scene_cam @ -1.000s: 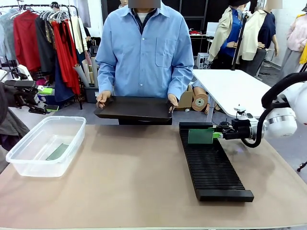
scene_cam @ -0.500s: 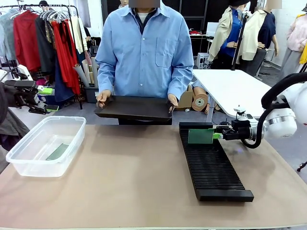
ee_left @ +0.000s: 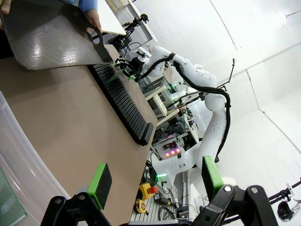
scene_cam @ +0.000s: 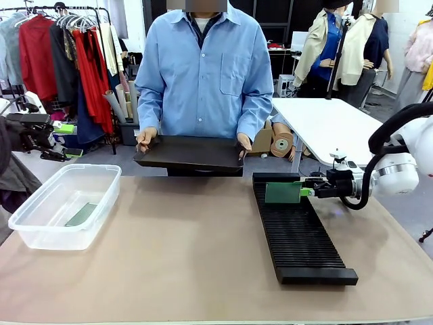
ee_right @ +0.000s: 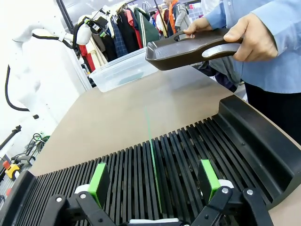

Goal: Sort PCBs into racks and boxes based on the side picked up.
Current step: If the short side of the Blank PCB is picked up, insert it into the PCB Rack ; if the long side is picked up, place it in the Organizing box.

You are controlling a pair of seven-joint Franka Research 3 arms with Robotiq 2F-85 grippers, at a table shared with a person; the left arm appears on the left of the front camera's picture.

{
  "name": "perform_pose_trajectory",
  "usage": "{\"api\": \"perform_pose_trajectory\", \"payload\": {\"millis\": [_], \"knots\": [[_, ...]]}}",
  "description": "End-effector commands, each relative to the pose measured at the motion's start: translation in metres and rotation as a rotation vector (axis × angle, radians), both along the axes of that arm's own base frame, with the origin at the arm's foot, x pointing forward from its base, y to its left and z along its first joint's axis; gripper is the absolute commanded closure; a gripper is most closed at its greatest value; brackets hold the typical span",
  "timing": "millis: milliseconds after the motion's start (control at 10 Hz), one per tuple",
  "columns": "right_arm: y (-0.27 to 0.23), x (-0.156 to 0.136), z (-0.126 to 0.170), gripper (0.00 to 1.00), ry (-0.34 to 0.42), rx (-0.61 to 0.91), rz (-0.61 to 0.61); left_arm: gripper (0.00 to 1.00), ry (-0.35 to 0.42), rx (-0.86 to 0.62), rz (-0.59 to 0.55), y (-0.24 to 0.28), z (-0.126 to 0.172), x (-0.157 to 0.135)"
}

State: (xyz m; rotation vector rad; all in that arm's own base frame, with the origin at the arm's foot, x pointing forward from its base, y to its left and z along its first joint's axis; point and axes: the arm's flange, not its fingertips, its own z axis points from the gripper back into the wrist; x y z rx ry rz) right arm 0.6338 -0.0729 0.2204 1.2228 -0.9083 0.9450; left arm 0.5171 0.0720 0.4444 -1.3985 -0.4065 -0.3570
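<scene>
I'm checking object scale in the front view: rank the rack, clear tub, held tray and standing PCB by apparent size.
1. rack
2. clear tub; tray, too close to rank
3. PCB

A matt, beige table (scene_cam: 189,250) with a smooth, faintly cloth-like finish carries a clear, colourless plastic tub (scene_cam: 40,233) near its left edge, its rounded walls glossy and see-through. Inside lies a thin green circuit board (scene_cam: 82,214), one face finely dotted in the left wrist view. Toward the right edge stands a long rack (scene_cam: 298,237) of matt black plastic, ribbed with narrow slots; a second green board (scene_cam: 283,192) stands in it on edge. At the far edge, a person in a light-blue cloth shirt (scene_cam: 203,74) holds a smooth dark tray (scene_cam: 189,152) with a dull sheen. The jaws carry bright-green, rubbery-looking pads (ee_right: 99,183) on black, satin-finished fingers.
</scene>
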Motion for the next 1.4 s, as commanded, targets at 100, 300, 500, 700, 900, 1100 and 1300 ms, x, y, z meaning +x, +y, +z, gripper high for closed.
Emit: {"api": "perform_pose_trajectory", "payload": {"millis": [100,300,500,700,900,1100,1300], "knots": [[0.0,0.001,0.003,0.0,-0.011,-0.001,0.0,0.0,-0.003,-0.002,-0.002,0.0,0.002,-0.001],[0.0,0.001,0.003,0.0,-0.011,-0.001,0.0,0.0,-0.003,-0.002,-0.002,0.0,0.002,-0.001],[0.0,0.0,0.0,0.0,0.0,0.0,0.0,0.0,-0.003,-0.002,-0.002,0.0,0.002,-0.001],[-0.01,-0.006,0.034,0.0,-0.013,0.023,-0.025,0.0,-0.003,-0.002,-0.002,0.0,0.002,-0.001],[-0.023,-0.016,0.066,0.0,-0.046,0.038,-0.058,0.0,-0.003,-0.002,-0.002,0.0,0.002,-0.001],[-0.03,-0.038,0.099,0.0,-0.065,0.082,-0.041,0.0,-0.003,-0.002,-0.002,0.0,0.002,-0.001],[-0.025,-0.072,0.122,0.0,0.079,0.082,-0.007,0.0,-0.003,-0.002,-0.002,0.0,0.002,-0.001]]}}
